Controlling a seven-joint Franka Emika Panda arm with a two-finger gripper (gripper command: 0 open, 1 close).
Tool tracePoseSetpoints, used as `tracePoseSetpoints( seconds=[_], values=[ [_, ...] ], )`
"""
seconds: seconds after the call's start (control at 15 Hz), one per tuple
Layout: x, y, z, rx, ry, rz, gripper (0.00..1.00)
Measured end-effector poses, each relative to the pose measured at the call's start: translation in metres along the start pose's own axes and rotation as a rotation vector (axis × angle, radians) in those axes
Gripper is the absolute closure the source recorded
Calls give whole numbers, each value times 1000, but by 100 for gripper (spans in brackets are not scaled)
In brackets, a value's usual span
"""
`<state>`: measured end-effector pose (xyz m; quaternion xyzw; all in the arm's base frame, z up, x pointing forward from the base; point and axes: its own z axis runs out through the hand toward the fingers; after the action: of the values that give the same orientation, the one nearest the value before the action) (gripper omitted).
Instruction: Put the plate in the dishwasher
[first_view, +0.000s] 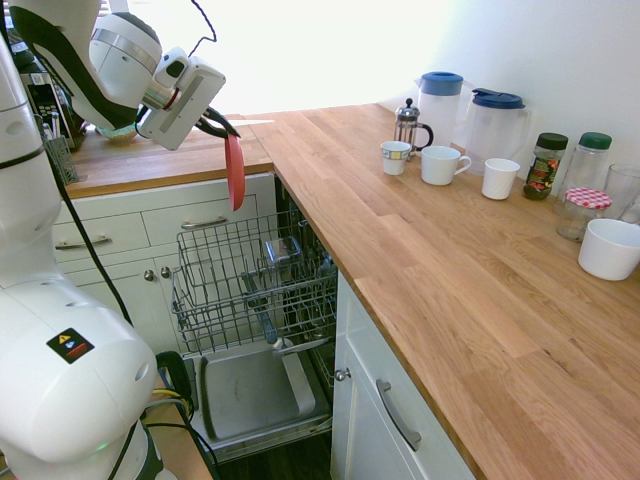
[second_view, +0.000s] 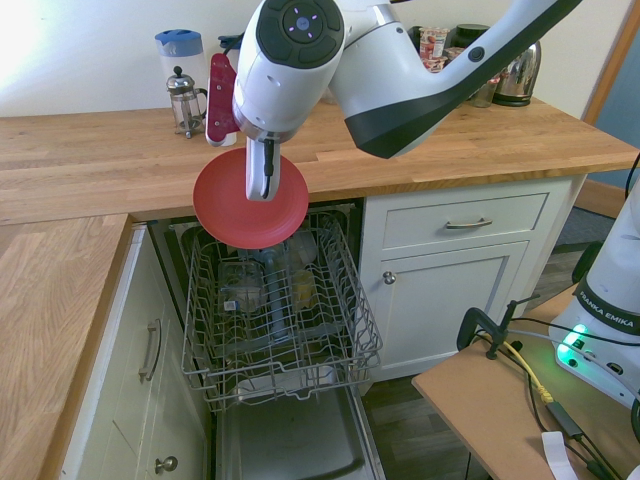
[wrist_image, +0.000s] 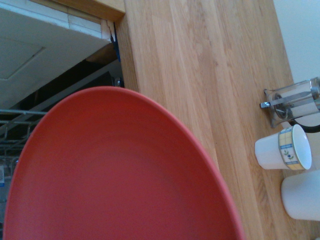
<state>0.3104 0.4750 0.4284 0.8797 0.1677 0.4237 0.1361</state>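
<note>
Wooden countertop (first_view: 420, 250) frames the open dishwasher (second_view: 275, 320); I see my gripper (second_view: 262, 178) clamped on the plate's (second_view: 240, 215) upper rim, plate hanging upright over the rack. "FRANKA EMIKA" reads on the arm's base.

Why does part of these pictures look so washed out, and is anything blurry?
First exterior view: daylight bleaches the wall behind the arm; the plate shows edge-on and sharp. Second exterior view: evenly lit, with a bright upper-left corner. Wrist view: the plate fills the lower left, slightly soft.
</note>
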Motion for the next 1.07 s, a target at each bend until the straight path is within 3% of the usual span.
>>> tracePoseSetpoints(
  seconds=[0.6, 1.07],
  values=[
    [-75, -76, 26, -41, 49, -51, 100],
    [-133, -113, 73, -77, 45, 25, 100]
  ],
)
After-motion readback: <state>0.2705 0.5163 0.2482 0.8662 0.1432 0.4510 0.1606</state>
